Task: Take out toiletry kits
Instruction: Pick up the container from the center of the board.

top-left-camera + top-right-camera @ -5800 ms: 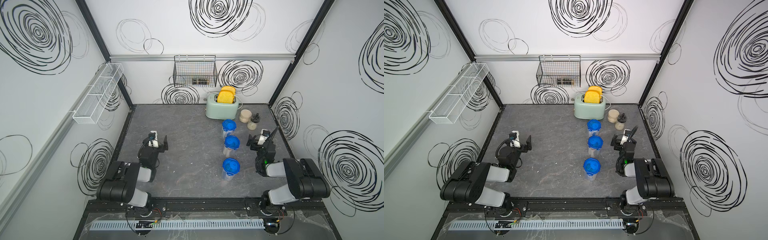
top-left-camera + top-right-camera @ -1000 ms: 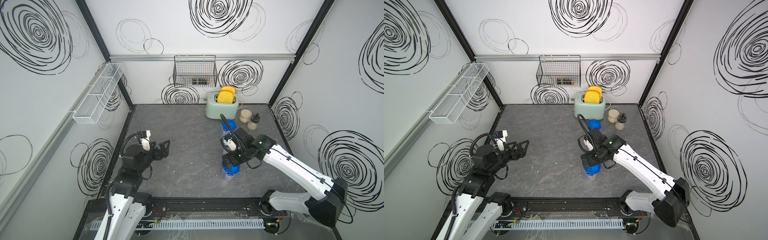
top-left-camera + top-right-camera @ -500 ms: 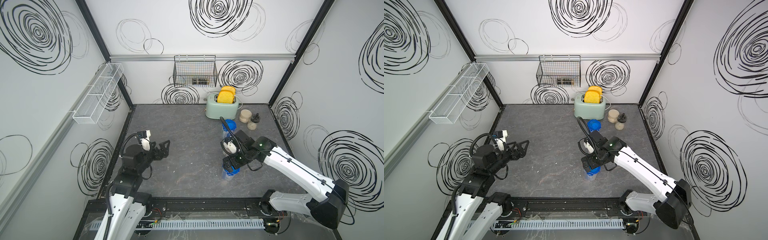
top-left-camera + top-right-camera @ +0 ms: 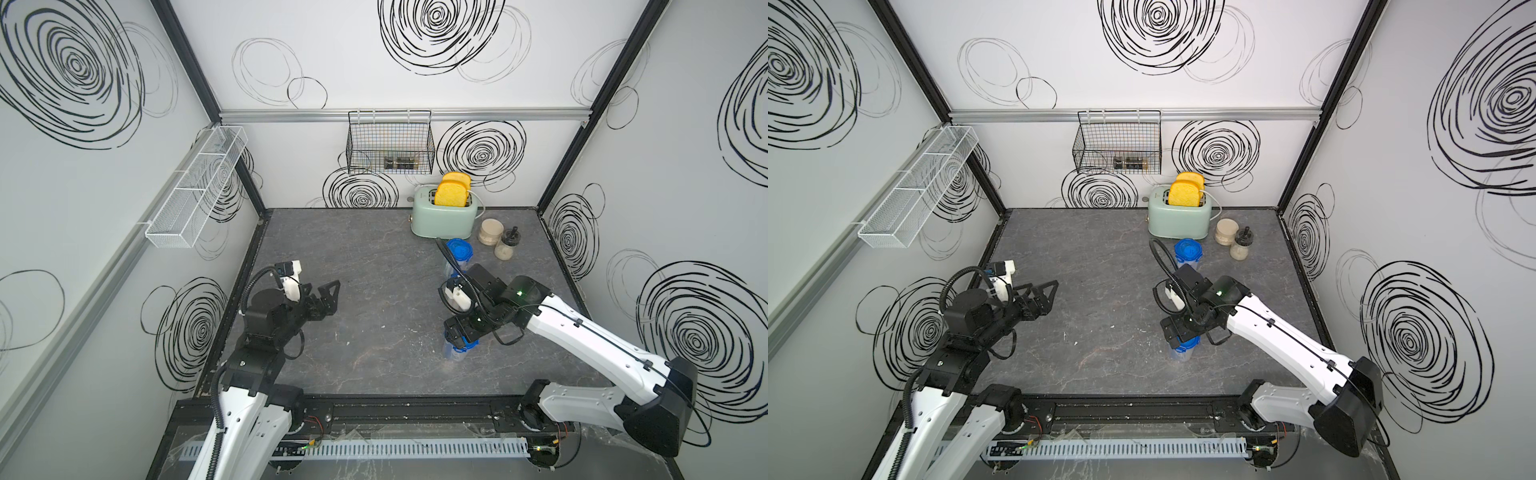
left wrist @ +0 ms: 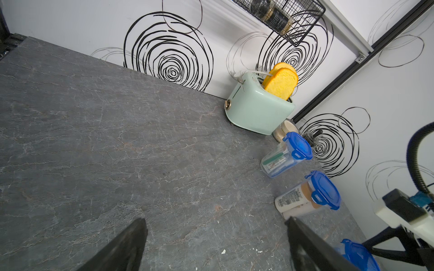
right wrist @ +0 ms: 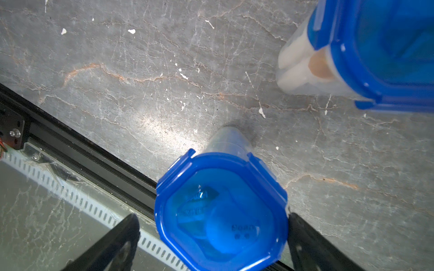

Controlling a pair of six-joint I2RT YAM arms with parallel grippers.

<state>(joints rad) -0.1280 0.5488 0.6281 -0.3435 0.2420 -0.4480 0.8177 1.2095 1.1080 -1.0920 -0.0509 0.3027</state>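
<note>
The toiletry kits sit inside three tall clear containers with blue clip lids, standing in a row. In the left wrist view the far container point(image 5: 298, 145) holds a green-striped tube point(image 5: 278, 159). The middle container point(image 5: 324, 190) holds cream bottles with tan caps point(image 6: 303, 65). My right gripper point(image 6: 212, 218) is open, pointing down over the near container point(image 6: 220, 211), and its lid lies between the fingers, close against one. In both top views that gripper point(image 4: 459, 334) point(image 4: 1177, 332) covers the near container's lid point(image 4: 457, 351). My left gripper point(image 4: 328, 299) point(image 5: 215, 220) is open over bare table at the left.
A mint toaster point(image 4: 442, 216) with yellow toast stands at the back, with two beige-filled jars point(image 4: 490, 232) point(image 4: 508, 245) beside it. A black wire basket point(image 4: 390, 141) and a white mesh shelf point(image 4: 195, 187) hang on the walls. The black front rail point(image 6: 82, 152) runs close to the near container.
Since the earliest frames both arms have risen from rest. Over the last second my right gripper has shifted slightly forward and down over the near container. The left arm has stayed still.
</note>
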